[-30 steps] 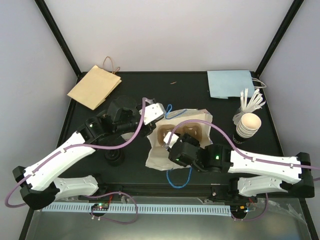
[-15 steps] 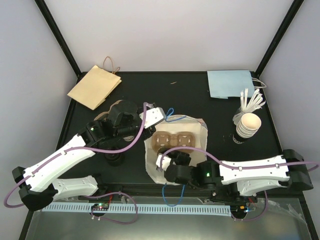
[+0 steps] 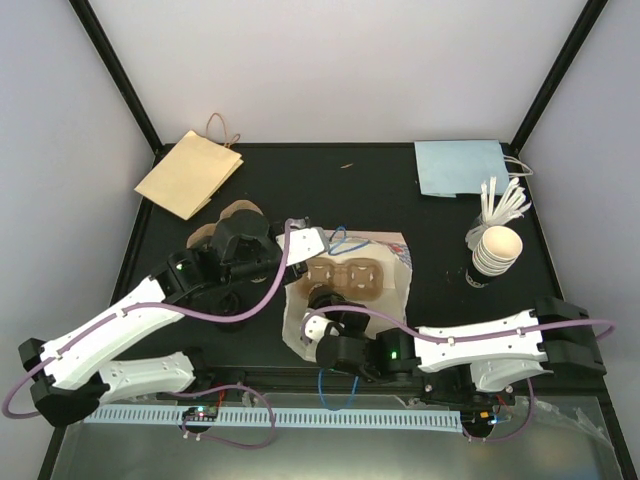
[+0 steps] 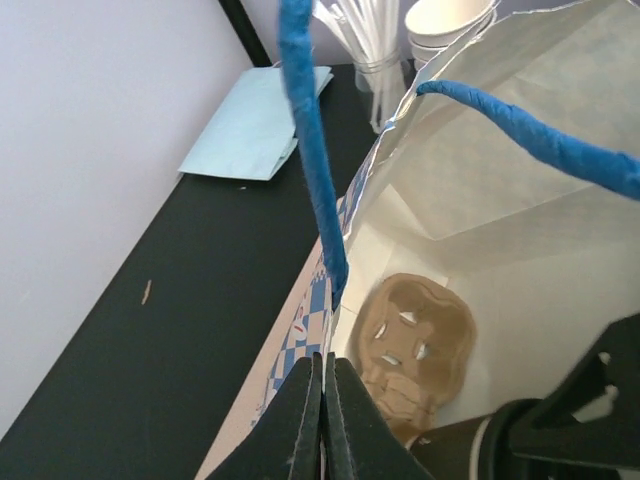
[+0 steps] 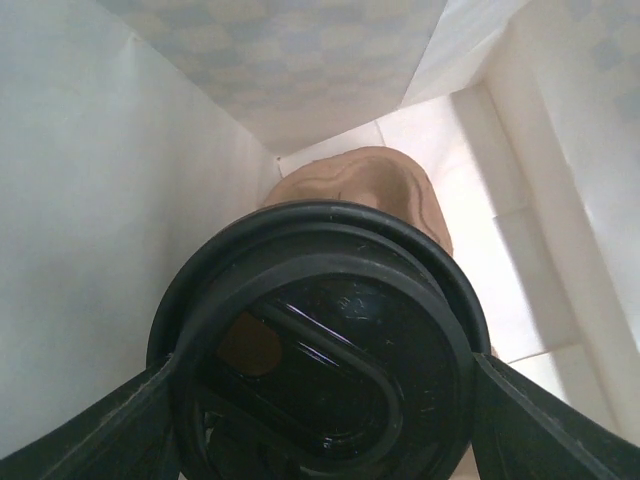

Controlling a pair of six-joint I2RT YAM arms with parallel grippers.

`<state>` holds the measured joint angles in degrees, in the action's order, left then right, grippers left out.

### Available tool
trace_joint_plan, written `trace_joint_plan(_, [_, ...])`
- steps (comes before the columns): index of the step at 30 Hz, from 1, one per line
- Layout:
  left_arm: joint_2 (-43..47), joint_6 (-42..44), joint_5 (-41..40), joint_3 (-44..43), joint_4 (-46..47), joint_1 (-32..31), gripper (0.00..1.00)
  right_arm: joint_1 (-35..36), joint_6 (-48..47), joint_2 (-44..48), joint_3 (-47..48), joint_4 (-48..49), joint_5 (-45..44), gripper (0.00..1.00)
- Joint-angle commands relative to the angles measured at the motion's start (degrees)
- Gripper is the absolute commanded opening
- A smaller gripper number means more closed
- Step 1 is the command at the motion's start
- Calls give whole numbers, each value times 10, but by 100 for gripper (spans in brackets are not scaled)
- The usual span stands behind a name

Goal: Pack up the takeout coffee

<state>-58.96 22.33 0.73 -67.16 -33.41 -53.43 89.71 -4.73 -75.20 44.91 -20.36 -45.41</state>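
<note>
Two arms meet at the white bag in the middle of the black table. The left gripper is closed tight, pinching the bag's rim right at the foot of a blue handle and holding the mouth open. The right gripper reaches into that mouth with its jaws spread wide, one finger pressed against each side of the coffee cup. The cup's black lid fills most of the right wrist view.

Beyond the cup, on the floor of the bag, lies a brown cardboard carrier. The paper walls stand close on both sides of the cup.

Around the bag:
- A flat brown paper bag lies at the far left corner.
- A flat light blue bag lies at the far right.
- A jar of white straws stands just beside a stack of paper cups at the right edge, well apart from the white bag.
- A bit of brown card shows behind the left arm; what it is I cannot tell.
</note>
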Motion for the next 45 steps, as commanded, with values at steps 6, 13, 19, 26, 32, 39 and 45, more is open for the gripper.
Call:
trace_joint_plan(6, [61,-8,79,60,38,-15,1,-35,-2,-9,5,35,-37,62])
trace_joint_plan(13, [85,-30,86,83,57,-22,1,-36,-21,-31,14,77,-51,62])
trace_joint_plan(19, [78,-27,87,73,57,-28,1,-40,-50,-44,17,106,-61,62])
trace_joint_plan(26, [69,-25,103,65,52,-31,1,-53,-64,-47,22,115,-55,62])
trace_joint_plan(32, [70,-22,80,65,53,-32,2,-56,-21,-60,44,46,-6,62])
trace_joint_plan(39, [74,-17,75,56,57,-33,2,-58,23,-87,47,-21,45,62])
trace_joint_plan(45, [73,-17,80,56,49,-37,1,-68,55,-123,70,-62,65,62])
